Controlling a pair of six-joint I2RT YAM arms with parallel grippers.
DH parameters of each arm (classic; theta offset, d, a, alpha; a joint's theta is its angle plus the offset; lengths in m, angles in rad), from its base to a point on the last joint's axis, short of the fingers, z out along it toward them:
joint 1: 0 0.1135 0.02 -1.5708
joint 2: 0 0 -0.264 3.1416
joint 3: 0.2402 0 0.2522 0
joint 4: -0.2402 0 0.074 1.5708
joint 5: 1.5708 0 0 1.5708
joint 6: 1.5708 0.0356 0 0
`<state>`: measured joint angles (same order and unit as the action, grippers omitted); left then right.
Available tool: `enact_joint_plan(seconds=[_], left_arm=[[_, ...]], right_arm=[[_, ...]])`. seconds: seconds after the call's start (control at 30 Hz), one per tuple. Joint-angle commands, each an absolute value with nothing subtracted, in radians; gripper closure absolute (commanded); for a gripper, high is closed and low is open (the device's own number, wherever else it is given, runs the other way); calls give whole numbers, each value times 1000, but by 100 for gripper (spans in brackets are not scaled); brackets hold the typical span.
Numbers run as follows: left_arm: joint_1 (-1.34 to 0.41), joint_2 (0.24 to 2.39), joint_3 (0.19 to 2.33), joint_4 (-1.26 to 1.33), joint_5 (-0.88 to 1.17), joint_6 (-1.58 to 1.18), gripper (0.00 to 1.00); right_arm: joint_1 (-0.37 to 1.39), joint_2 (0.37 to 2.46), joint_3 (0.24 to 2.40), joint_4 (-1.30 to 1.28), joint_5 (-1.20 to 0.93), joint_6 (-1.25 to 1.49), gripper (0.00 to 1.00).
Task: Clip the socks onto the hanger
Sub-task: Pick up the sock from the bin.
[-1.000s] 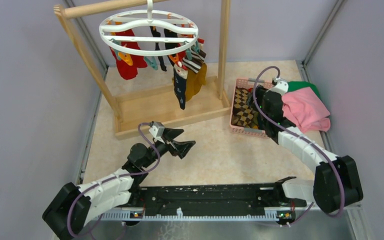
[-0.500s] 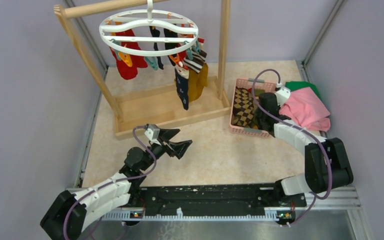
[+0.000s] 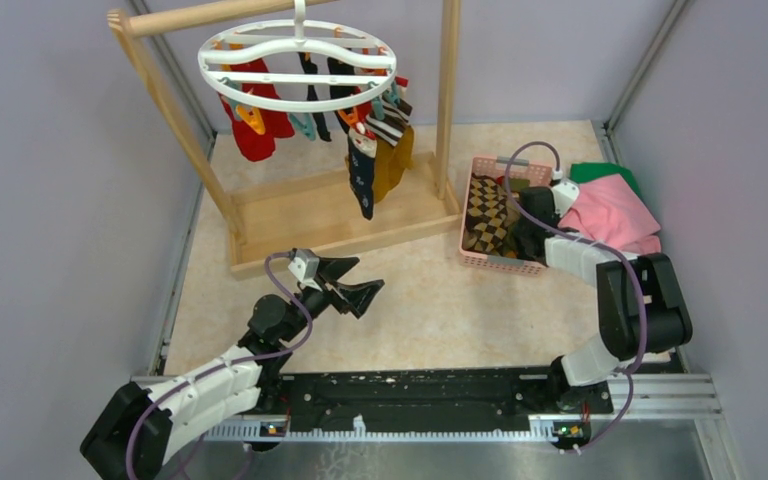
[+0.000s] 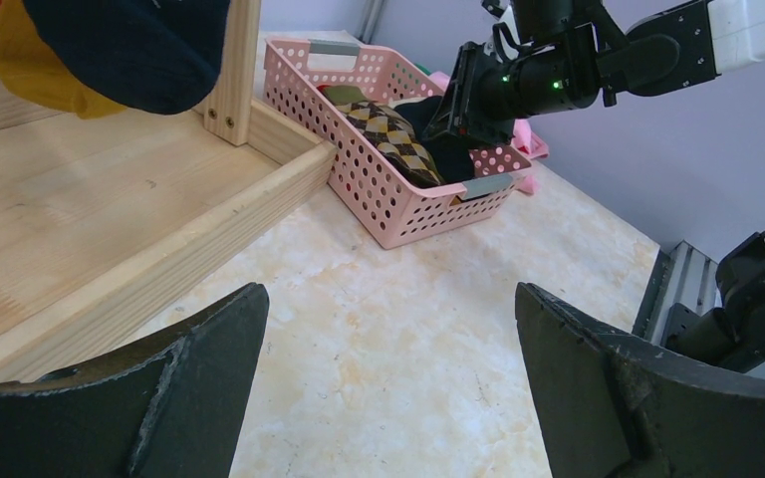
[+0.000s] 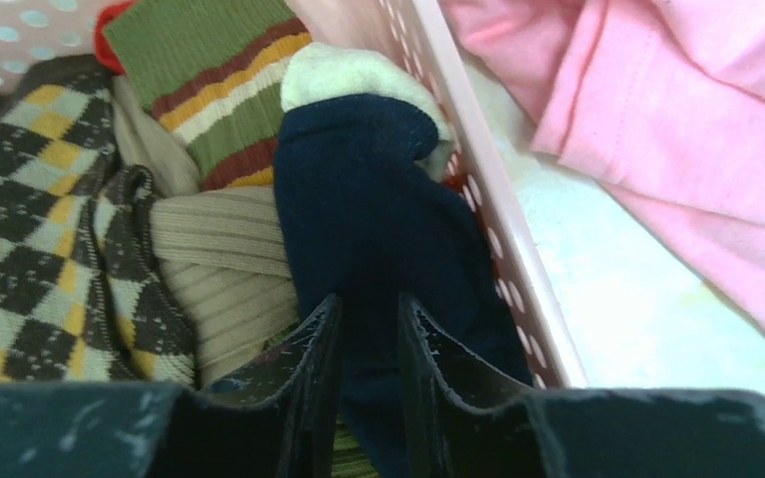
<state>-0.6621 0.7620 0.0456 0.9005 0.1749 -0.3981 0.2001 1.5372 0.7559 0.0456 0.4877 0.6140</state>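
Right gripper (image 5: 369, 309) is closing on navy sock (image 5: 359, 199); sock long axis runs away from gripper along basket wall (image 5: 478, 189). Left gripper (image 4: 388, 299) jaws spread wide.

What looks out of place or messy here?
Nothing is broken or spilled. Only untidy bits: a pink cloth crumpled over a green cloth beside the basket, and socks jumbled inside it, where the right fingers are closing on a navy sock.

We find the hanger (image 3: 295, 105) on the wooden rack (image 3: 300, 215), back left; to its right socks (image 3: 487, 215) fill a basket (image 3: 495, 264), cloths (image 3: 610, 215) just beyond.
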Motion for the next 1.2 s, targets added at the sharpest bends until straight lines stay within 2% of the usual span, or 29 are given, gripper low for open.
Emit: enact_joint_plan(seconds=[0.0,0.07,0.23,0.6,0.8,0.83,0.87,0.9,0.93,0.97,1.07,1.17], left_arm=[[-660,769,42,938,187,-393,1],[-660,771,43,939,190,-392,1],[-660,770,42,938,198,-393,1],[-660,766,42,954,229,-390,1],[-660,778,45,966,245,-394,1],[-660,780,46,967,247,-396,1],[-660,781,45,969,248,-397,1],[-660,784,46,972,251,-398,1],[-660,787,46,976,252,-399,1],[-660,788,46,977,251,-400,1],[-660,781,47,968,255,-399,1],[-660,760,41,947,245,-398,1]], right_arm=[[180,1543,781,120,405,616,77],[176,1538,774,130,400,612,79],[161,1506,759,162,373,597,99],[160,1249,675,241,391,545,100],[160,1192,664,236,381,516,100],[160,1218,683,201,381,513,89],[161,1254,709,159,383,513,64],[160,1295,735,119,382,518,50],[160,1337,752,96,371,525,41],[160,1370,761,89,350,537,38],[153,1439,759,106,325,573,36],[142,1484,771,95,325,599,44]])
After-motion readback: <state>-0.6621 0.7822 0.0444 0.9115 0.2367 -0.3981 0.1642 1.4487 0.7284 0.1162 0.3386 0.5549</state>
